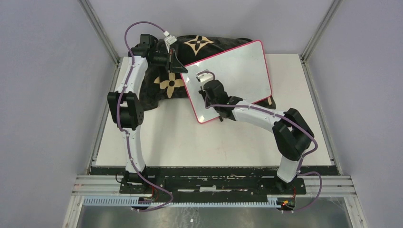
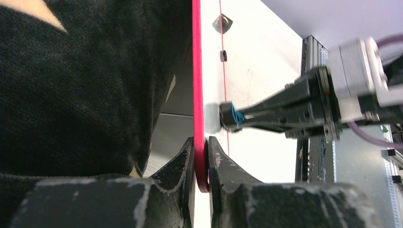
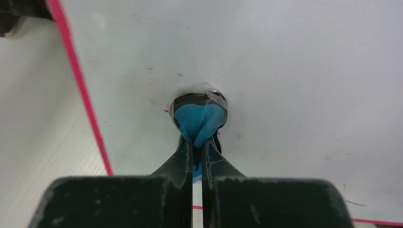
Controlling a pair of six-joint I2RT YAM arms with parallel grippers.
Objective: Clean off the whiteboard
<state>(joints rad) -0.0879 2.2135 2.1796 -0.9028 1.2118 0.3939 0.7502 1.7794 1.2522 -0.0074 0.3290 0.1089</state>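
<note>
The whiteboard [image 1: 237, 71], glossy white with a thin pink-red frame, stands tilted against the black cushion. My left gripper [image 1: 177, 64] is shut on its frame edge [image 2: 201, 161], one jaw on each side. My right gripper [image 1: 205, 81] is shut on a small blue eraser [image 3: 198, 121] and presses it against the board face [image 3: 294, 61]. The eraser and right fingers also show in the left wrist view [image 2: 233, 115]. A few faint red specks remain on the board near the eraser.
A black cushion with tan flower patterns [image 1: 195, 45] lies behind and left of the board, and fills the left of the left wrist view [image 2: 81, 85]. White table [image 1: 190, 142] is bounded by metal rails and grey walls.
</note>
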